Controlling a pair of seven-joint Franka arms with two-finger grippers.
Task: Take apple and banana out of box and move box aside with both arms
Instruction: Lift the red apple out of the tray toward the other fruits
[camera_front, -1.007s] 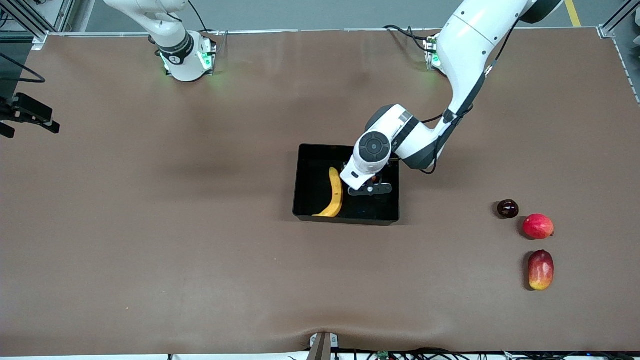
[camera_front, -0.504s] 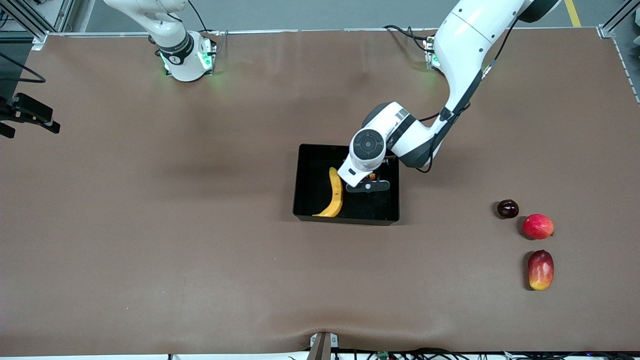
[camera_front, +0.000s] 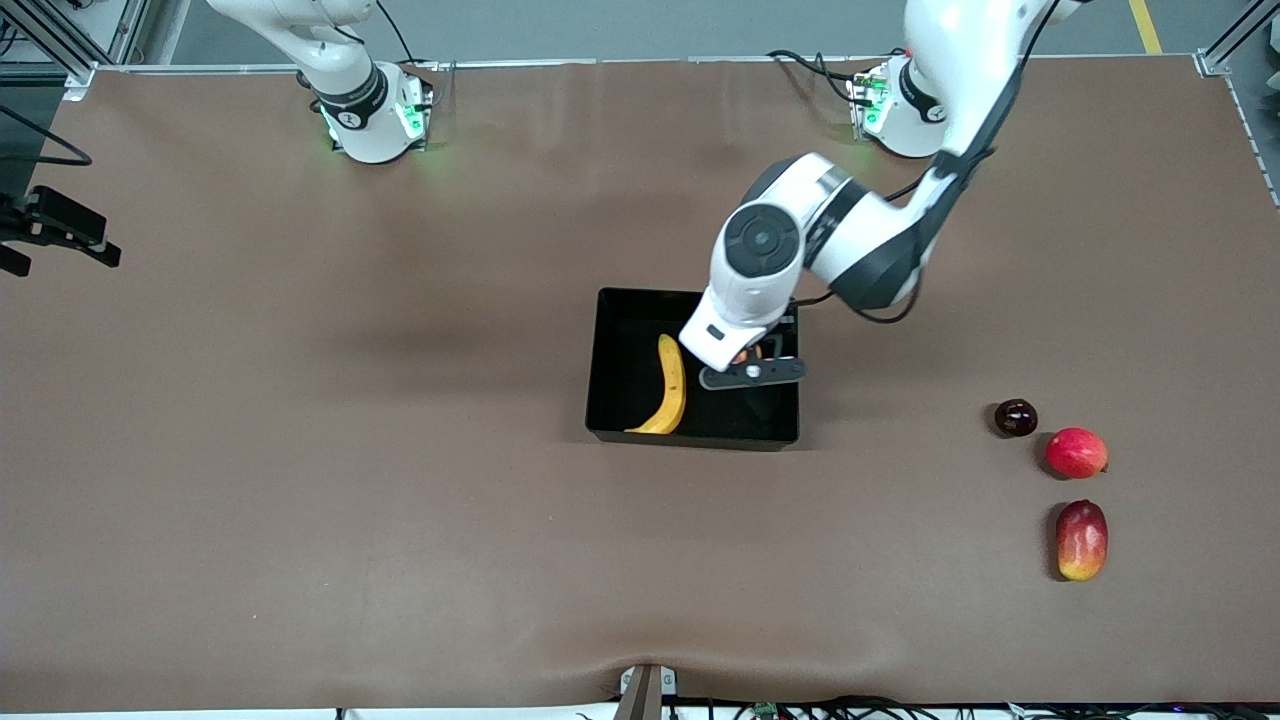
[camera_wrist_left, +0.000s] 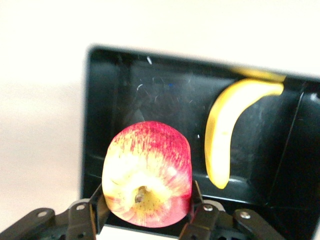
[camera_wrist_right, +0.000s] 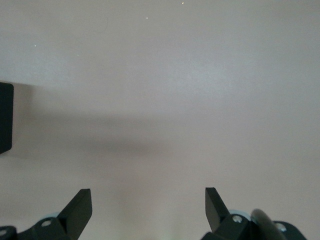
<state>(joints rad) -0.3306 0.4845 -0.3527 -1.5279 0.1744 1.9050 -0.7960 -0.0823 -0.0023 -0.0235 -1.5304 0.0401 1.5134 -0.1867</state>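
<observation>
- Apple (camera_wrist_left: 147, 187) sits clamped in my left pincer (camera_wrist_left: 146, 212), raised over the box (camera_front: 612, 360) at frame centre.
- Banana (camera_front: 668, 388) lies inside, untaken.
- Right pincer (camera_wrist_right: 148, 207) waits apart, far left; box unmoved.

one banana (camera_front: 668, 388), one apple (camera_wrist_left: 147, 175), one box (camera_front: 610, 370), three other fruits (camera_front: 1076, 452)

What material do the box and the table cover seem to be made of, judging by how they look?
The box looks like glossy black plastic: its walls and floor show bright reflections and fine scratches, and the banana is mirrored on one wall. The table cover looks like a matte brown sheet, maybe soft vinyl or rubber: it gives only a soft, blurred shine and shows gentle ripples near the front edge. Neither can be told for certain.
</observation>
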